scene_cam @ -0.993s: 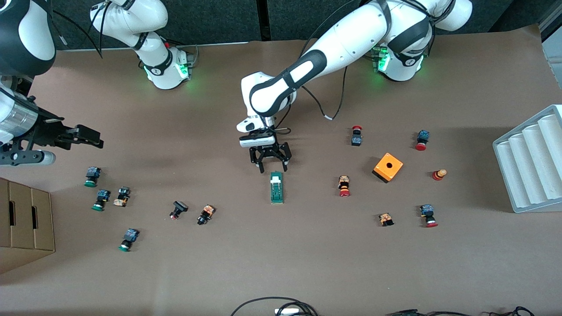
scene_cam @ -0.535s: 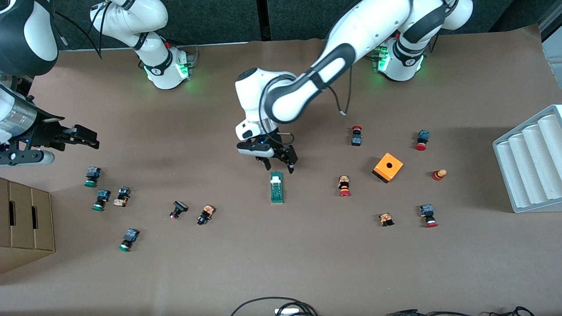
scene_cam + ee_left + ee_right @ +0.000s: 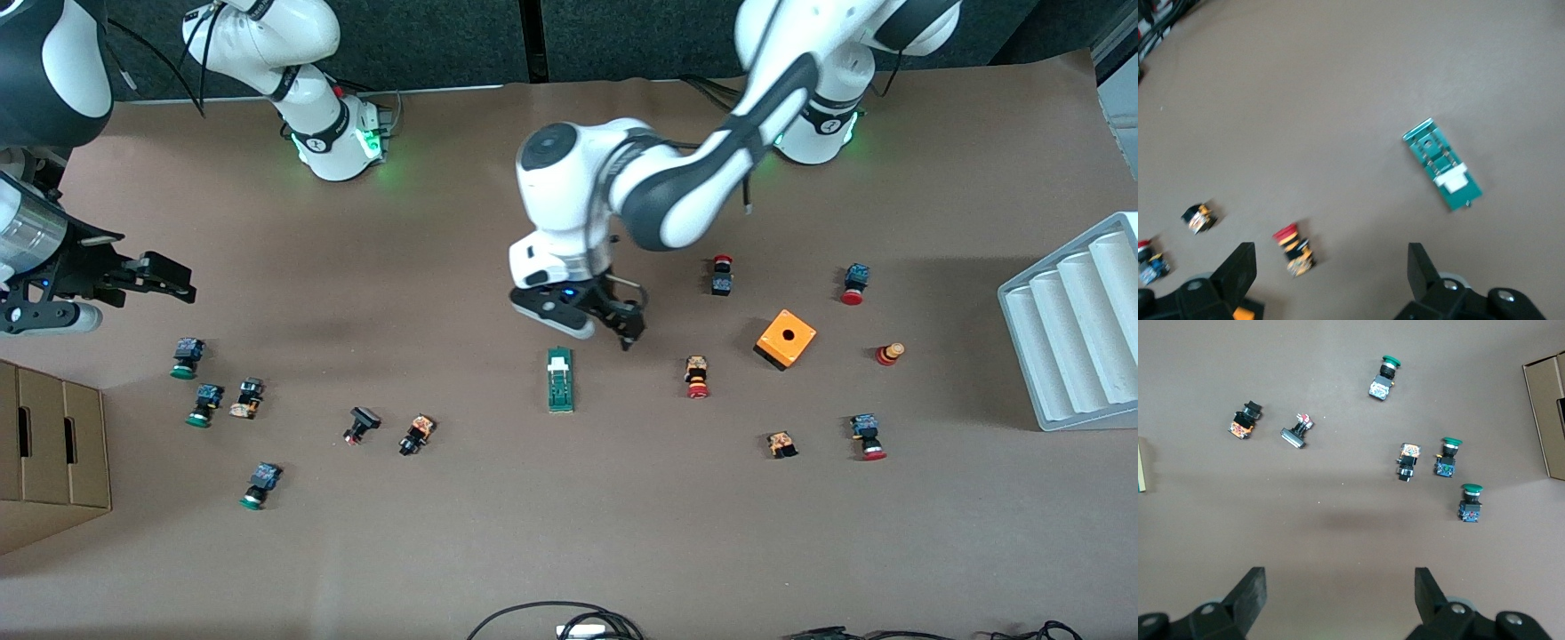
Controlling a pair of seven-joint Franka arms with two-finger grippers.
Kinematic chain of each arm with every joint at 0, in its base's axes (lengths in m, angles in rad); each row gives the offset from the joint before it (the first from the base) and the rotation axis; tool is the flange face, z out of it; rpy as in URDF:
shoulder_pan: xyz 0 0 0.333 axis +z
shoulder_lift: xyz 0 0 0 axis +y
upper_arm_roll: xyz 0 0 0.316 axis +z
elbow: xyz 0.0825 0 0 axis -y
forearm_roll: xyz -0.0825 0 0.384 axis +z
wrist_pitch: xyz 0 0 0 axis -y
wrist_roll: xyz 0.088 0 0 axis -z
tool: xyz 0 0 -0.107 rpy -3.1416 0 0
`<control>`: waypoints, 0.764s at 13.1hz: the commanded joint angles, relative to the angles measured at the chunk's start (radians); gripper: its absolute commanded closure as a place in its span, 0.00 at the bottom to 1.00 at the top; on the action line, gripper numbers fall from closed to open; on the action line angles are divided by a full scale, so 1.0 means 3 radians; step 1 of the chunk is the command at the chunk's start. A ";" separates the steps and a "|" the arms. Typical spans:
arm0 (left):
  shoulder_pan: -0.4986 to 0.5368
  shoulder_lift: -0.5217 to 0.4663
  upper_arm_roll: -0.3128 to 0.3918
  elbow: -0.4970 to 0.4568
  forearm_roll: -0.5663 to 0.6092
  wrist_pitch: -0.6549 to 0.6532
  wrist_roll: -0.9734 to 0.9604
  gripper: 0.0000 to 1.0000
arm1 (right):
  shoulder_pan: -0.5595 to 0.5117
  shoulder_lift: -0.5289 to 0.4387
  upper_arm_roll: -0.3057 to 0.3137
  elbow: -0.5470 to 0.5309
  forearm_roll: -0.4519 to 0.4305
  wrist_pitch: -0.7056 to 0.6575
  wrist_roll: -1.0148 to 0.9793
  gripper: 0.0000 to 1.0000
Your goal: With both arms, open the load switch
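We note the left wrist view shows the left gripper (image 3: 1328, 267) spread wide and empty, with the load switch (image 3: 1443, 164) lying flat ahead of its fingers; the front view also shows bare table between them. There the switch (image 3: 560, 379) lies just beside the left gripper (image 3: 605, 329), which has swung toward the left arm's end since earlier. The right gripper (image 3: 1338, 590), wide open and empty, waits over green buttons (image 3: 1448, 458).

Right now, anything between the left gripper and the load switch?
Nothing: bare table between the open left gripper and the load switch, in the front view; the left wrist view agrees.
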 commanded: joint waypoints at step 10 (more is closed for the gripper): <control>0.1278 -0.0612 -0.0017 0.0417 -0.1268 -0.1140 0.0692 0.00 | -0.0022 0.0067 0.0002 0.0085 -0.0101 0.0121 -0.0019 0.00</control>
